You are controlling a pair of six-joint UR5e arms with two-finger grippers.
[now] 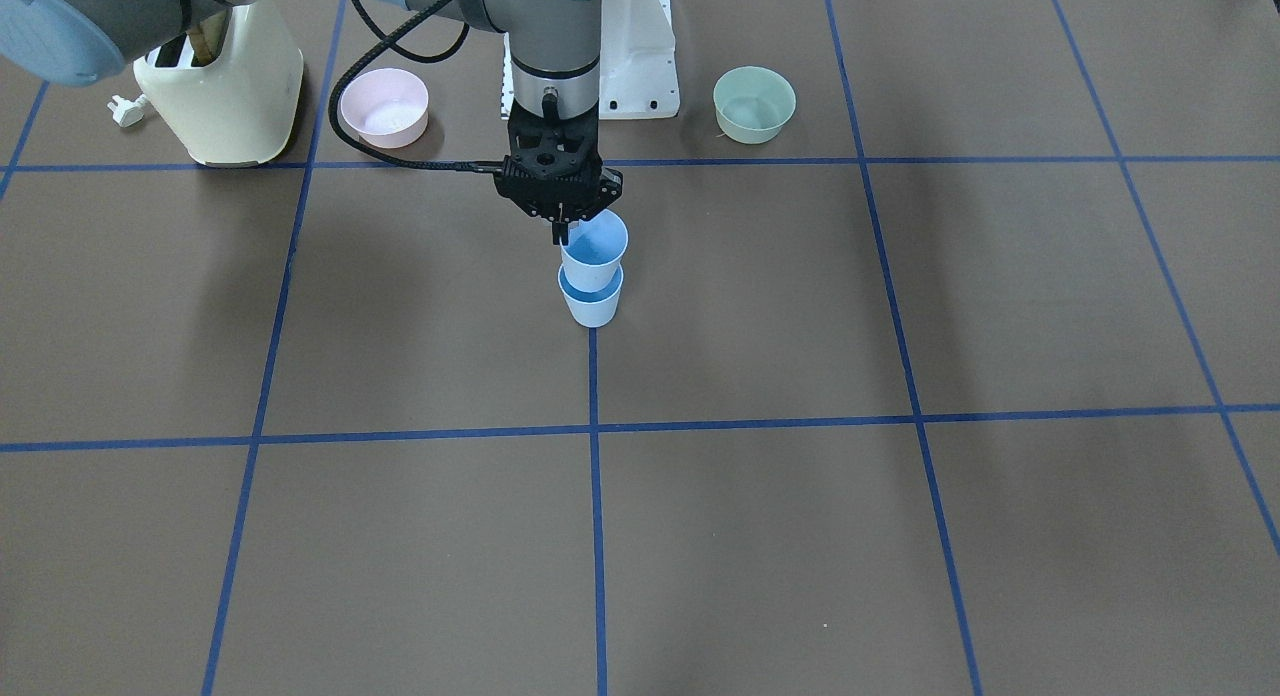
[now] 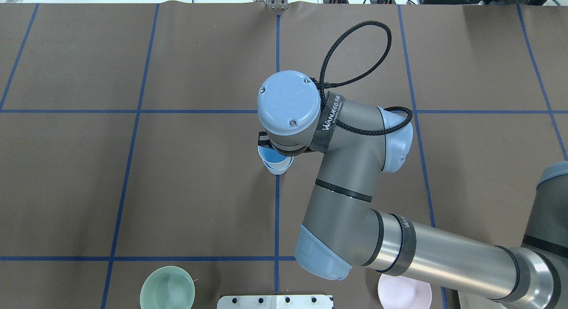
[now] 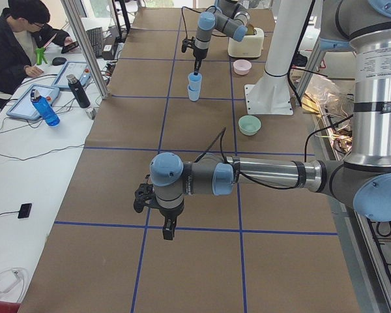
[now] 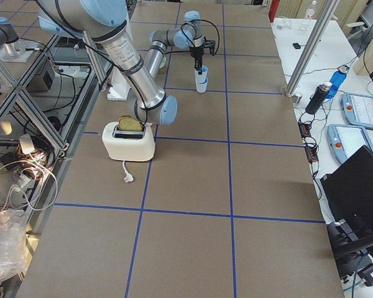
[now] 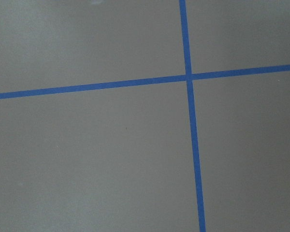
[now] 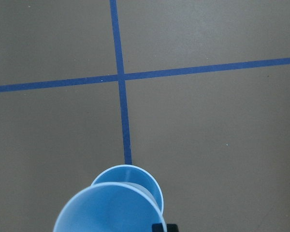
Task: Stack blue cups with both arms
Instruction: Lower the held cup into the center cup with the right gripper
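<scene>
**Right gripper holds one cup over the other, mid-table**

Right gripper (image 1: 561,233): points straight down and is clamped on the upper cup's rim on the robot's right (image 1: 594,249), one finger inside the rim. The cup hangs upright, mouth up. Its inside shows plain blue.

Lower cup (image 1: 591,302): stands upright on the table (image 1: 900,536), directly under the upper cup and on a strip of blue tape (image 1: 597,536). The upper cup's base is at the lower cup's mouth. I cannot tell whether it is seated or just above. In the right wrist view the two rims overlap.

Strap (image 2: 332,116) around the right arm's wrist joint: white print reads "WANJEED", followed by small characters I cannot read.

Pink bowl (image 1: 385,106) and green bowl (image 1: 754,103): both upright near the robot's base, well apart from the cups and on either side of the white mount. Their insides show pale and glossy.

Toaster (image 1: 220,86): cream, beyond the pink bowl on the robot's right. A slice of bread (image 4: 129,123) stands in its slot.

Left gripper (image 3: 167,229): hangs pointing down over the table, far from the cups. It shows only in the left side view, so I cannot tell whether its fingers are apart or together. Its wrist camera shows only brown table and crossing tape.
</scene>
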